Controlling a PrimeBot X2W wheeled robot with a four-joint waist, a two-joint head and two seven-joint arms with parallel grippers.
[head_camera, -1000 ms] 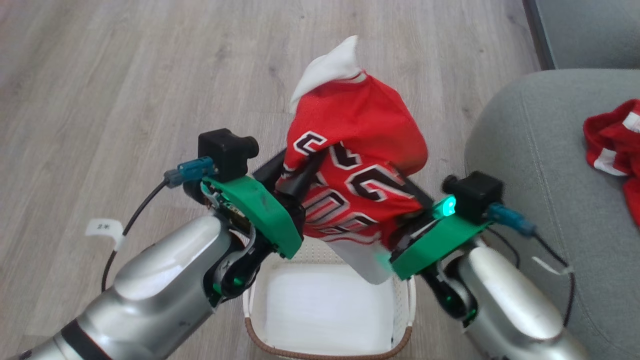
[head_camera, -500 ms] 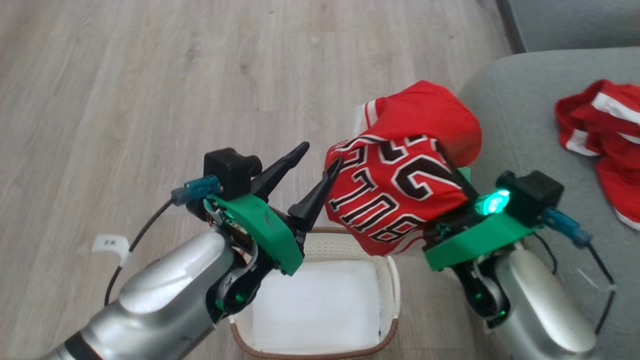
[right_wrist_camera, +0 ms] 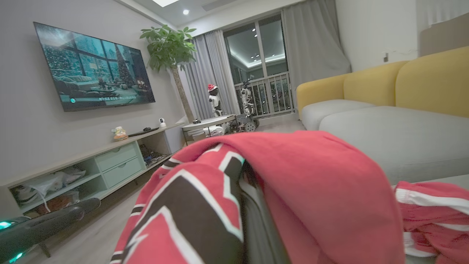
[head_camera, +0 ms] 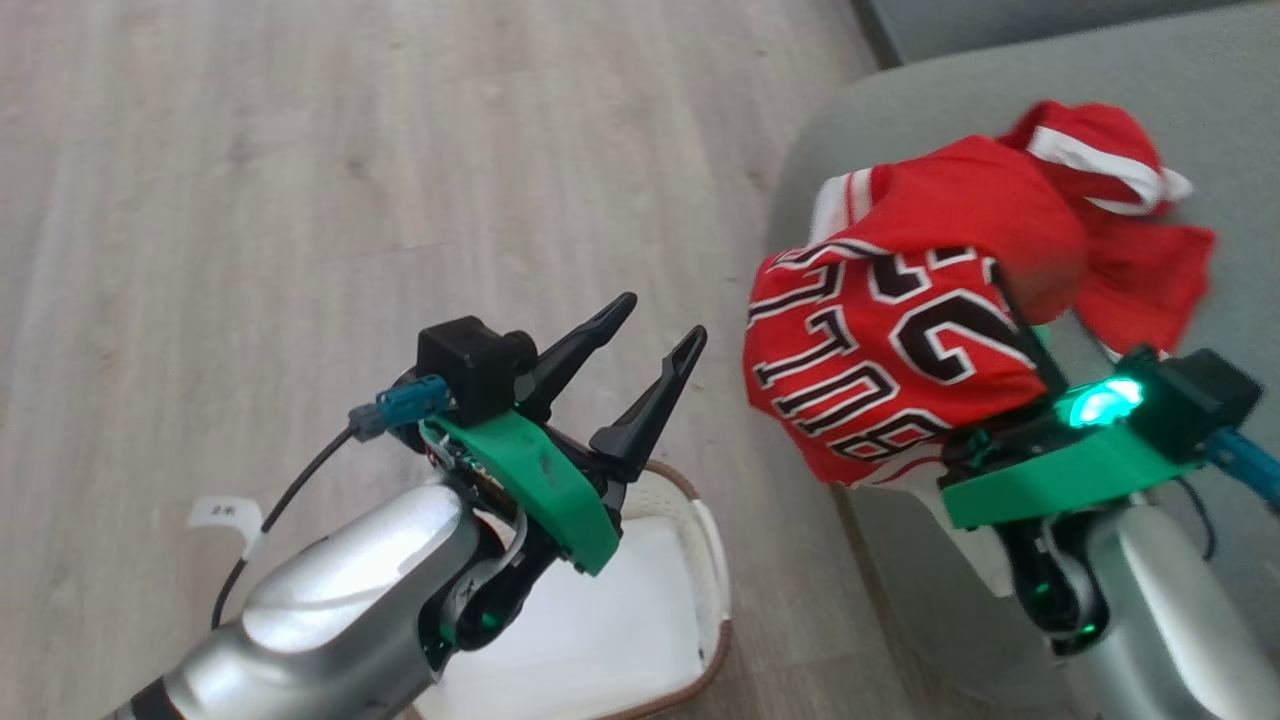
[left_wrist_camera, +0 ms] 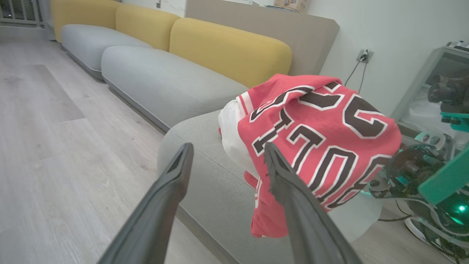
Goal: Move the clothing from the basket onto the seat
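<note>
Your left gripper (head_camera: 660,318) has its fingers spread wide and empty, near the basket (head_camera: 715,560). Your right gripper (head_camera: 1005,300) is buried in the red jersey (head_camera: 880,370), shut on the cloth. The jersey hangs over the seat (head_camera: 1230,100) edge, beside the shorts (head_camera: 1130,270).

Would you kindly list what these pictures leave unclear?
Head and right wrist views: the jersey covers part of the right gripper.
Head view: the bottom edge and left arm hide much of the basket.
Head view: the jersey hides part of the red garment on the seat.
</note>
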